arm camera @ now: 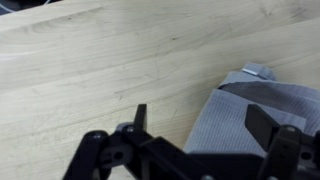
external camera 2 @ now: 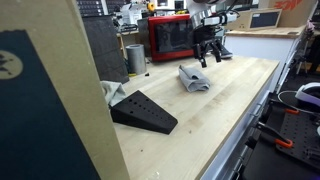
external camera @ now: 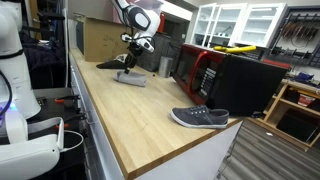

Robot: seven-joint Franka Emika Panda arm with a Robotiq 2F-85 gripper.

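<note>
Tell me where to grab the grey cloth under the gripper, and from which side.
Come from above and pinch the grey cloth across a folded edge. It lies flat on the wooden counter, so its folded edges probably offer the only hold. The open gripper hangs above it, though the wrist view shows it off-centre: recentre first.

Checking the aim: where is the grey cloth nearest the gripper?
In both exterior views, the grey cloth lies on the table below the open gripper, near the red appliance; right side of wrist view.

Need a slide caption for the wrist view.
Open gripper above a gray cloth lying on a light wooden tabletop.
</note>
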